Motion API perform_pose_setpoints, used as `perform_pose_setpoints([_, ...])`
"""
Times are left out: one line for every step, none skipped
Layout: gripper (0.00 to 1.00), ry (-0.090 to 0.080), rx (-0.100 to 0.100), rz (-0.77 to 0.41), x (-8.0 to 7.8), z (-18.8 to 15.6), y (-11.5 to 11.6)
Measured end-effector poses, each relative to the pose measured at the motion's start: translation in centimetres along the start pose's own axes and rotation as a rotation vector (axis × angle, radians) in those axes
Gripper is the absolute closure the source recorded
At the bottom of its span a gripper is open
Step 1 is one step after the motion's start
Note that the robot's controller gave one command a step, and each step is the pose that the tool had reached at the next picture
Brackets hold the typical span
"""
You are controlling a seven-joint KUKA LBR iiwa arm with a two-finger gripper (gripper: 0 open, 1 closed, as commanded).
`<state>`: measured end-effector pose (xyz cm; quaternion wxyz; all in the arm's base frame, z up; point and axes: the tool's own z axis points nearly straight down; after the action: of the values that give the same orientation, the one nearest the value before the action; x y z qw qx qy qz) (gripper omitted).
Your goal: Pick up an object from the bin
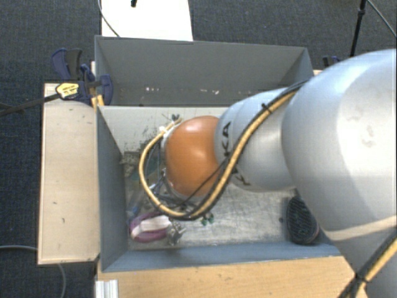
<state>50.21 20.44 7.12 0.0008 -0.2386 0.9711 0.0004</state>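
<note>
Purple-and-white object (149, 228): lodged in the lower left corner of the bin (111, 185), close against the near wall. Its long axis is laid roughly left to right across the frame.
Relation to jaws: the object is found just below and slightly left of the lower end of the arm's orange cover (189, 157). The jaws are masked by that cover, and their state cannot be told. The object is judged the nearest candidate.
Small green item (208, 218): just to its right.
Black ribbed round object (302, 219): lower right, well apart.
</note>
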Motion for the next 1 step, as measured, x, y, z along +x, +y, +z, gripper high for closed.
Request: perform_pose_setpoints([1.0,-0.007,0.0,0.007,-0.17,-0.16,-0.13])
